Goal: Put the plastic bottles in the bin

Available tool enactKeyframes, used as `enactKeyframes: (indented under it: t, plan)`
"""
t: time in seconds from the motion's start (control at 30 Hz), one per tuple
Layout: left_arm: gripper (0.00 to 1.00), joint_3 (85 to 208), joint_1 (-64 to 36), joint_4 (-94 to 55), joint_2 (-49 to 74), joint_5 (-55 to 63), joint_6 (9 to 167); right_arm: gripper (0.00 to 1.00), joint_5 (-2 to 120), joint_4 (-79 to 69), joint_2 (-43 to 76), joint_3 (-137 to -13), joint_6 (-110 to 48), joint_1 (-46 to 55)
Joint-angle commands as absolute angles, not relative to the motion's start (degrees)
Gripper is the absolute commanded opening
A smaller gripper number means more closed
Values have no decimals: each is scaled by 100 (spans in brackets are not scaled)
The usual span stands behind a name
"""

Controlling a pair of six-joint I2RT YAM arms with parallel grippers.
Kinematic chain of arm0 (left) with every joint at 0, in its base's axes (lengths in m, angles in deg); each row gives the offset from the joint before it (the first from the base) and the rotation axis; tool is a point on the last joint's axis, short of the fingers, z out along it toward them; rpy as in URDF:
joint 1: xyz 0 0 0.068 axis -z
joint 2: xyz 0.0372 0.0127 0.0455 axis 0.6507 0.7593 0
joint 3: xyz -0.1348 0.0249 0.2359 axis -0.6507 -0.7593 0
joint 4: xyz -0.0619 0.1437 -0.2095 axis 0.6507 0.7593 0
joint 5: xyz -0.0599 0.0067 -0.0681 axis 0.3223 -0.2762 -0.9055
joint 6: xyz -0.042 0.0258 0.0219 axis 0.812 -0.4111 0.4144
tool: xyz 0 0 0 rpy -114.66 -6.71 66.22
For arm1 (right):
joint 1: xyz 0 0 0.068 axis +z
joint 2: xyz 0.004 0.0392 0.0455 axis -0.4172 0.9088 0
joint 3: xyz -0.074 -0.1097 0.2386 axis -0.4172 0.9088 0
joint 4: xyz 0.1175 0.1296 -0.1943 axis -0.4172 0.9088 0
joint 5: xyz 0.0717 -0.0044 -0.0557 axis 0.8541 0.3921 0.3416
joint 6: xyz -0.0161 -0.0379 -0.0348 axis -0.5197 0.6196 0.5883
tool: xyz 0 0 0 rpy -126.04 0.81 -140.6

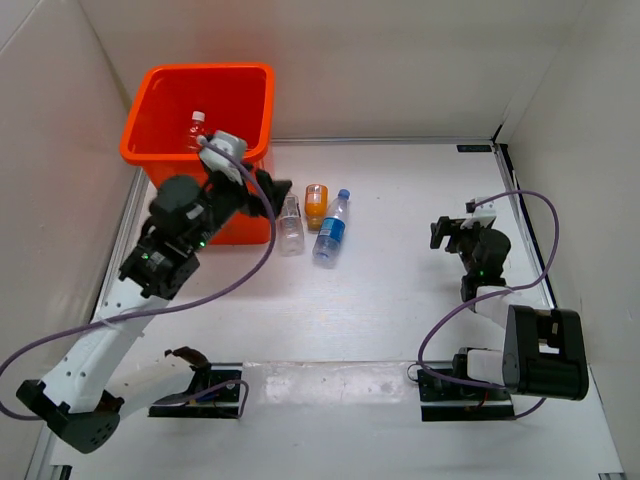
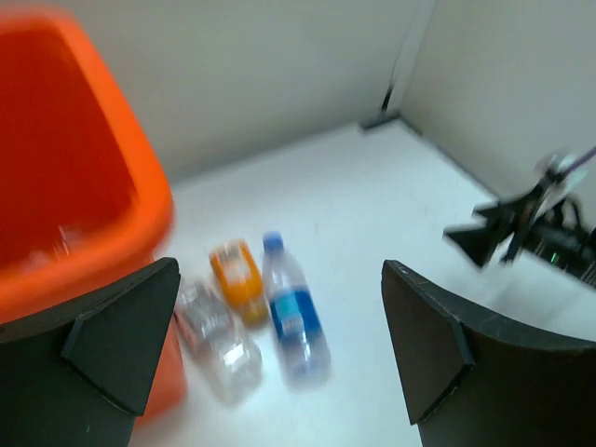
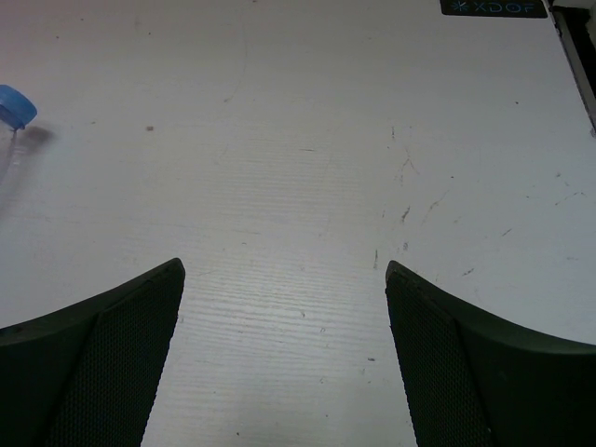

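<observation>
white matte table (image 1: pixel 400 300), pale walls (image 1: pixel 330 60). beside the smooth, tapered orange bin (image 1: pixel 160 100) lie a clear bottle (image 1: pixel 290 228), an orange bottle (image 1: pixel 316 205) and a blue-label bottle (image 1: pixel 331 230); a fourth bottle (image 1: pixel 195 128) lies inside the bin. thin round shells: probably light, crushable, prone to roll. grip across mid-body. left gripper (image 1: pixel 270 196) and right gripper (image 3: pixel 284 270): spread wide, empty.

I work over a white table (image 1: pixel 400 290), its top scuffed with fine scratches (image 3: pixel 407 212). White walls (image 1: pixel 400 60) close it in at the back and on both sides. A small black label (image 3: pixel 494 6) lies flat at its far right corner.
</observation>
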State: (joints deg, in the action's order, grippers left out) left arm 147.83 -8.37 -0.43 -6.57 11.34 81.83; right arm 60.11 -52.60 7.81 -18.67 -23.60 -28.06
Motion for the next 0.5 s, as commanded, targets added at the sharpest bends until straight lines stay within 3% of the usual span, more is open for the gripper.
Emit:
enactKeyframes:
  t: [0.0, 0.07, 0.23, 0.33, 0.37, 0.4, 0.47]
  plan:
    - [100, 13989, -369, 602, -1067, 2056, 8412, 90, 5321, -5388, 741, -2049, -2311, -2476]
    - [100, 13793, -210, 968, -1277, 2641, 8597, 90, 4882, -5386, 689, -1997, -2310, -2212]
    - [100, 14502, -60, 3477, -1191, 4120, 9002, 90, 6678, -5325, 575, -1997, -1933, -2677]
    - [100, 14601, -43, 4141, -1287, 4421, 9108, 90, 6531, -5038, 329, -2539, -1924, -2563]
    - [100, 14601, -43, 4205, -1348, 4465, 9125, 90, 6444, -2912, 128, -2916, -1985, -2502]
    - [100, 14619, -60, 4328, -1558, 4657, 9151, 90, 6330, -2212, 169, -4207, -2133, -2275]
    - [100, 14645, -52, 4513, -1735, 4790, 9178, 90, 6732, -18, 502, -5077, -2170, -2080]
